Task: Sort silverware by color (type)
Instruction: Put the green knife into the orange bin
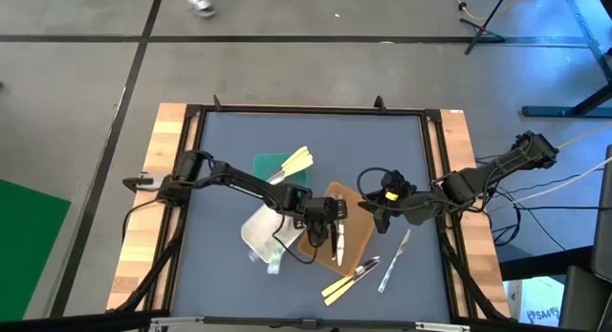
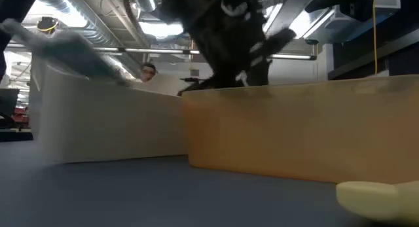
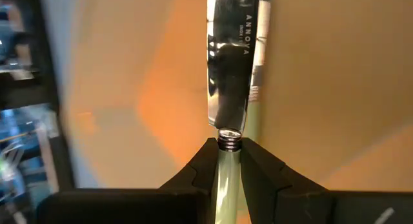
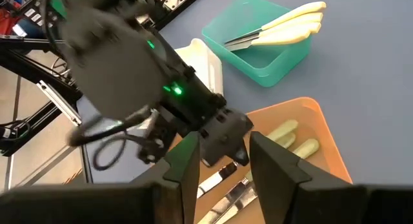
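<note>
trays [image 1: 280,166]: 3 | arms: 2 | loose utensils [image 1: 344,284] on mat: maybe 3, blurred

Even overhead light in high view, soft shadows on counter [image 1: 220,150]. Low view: bright ceiling strip lights, near tray walls and cream utensil [image 2: 380,197] out of focus. Left wrist view: glare on knife blade [image 3: 231,62], surroundings blurred.

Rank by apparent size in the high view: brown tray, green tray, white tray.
1. brown tray, though the left pincer covers part of it.
2. white tray, close behind; the left arm hides part, so its rank against brown is unsure.
3. green tray, smallest.
</note>
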Robot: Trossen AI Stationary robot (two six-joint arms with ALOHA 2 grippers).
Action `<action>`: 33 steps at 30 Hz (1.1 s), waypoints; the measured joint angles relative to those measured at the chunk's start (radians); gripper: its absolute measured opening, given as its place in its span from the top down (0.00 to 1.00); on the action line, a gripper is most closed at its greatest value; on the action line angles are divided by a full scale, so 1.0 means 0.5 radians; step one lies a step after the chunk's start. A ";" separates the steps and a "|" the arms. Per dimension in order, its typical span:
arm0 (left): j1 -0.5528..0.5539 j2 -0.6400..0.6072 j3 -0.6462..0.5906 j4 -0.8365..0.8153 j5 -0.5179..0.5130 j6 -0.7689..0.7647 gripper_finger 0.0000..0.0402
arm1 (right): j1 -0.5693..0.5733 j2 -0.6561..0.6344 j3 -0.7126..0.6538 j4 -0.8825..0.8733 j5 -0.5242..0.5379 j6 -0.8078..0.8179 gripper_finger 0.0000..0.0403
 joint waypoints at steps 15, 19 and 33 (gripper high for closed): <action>-0.001 -0.021 0.007 0.010 -0.021 -0.003 0.89 | 0.000 0.000 0.000 0.001 0.001 0.000 0.70; -0.001 -0.021 0.007 0.011 -0.022 -0.003 0.89 | 0.000 0.001 0.000 0.001 0.000 0.001 0.70; -0.001 -0.021 0.007 0.013 -0.084 -0.013 0.89 | 0.000 0.001 0.000 0.001 0.000 0.001 0.70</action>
